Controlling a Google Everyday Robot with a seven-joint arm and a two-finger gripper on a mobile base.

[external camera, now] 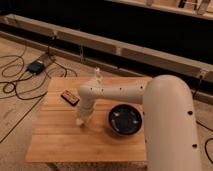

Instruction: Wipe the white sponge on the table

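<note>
Claw mid table, edges nearly touching

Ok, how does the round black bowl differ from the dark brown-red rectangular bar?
The round black bowl is larger and hollow; the dark brown-red rectangular bar is small and flat. The bowl sits right of the gripper, down at the light wooden table; the bar left. Both rest on it.

Looking down from above the table, behind the arm, fairly near; gripper low over the table's middle.
</note>
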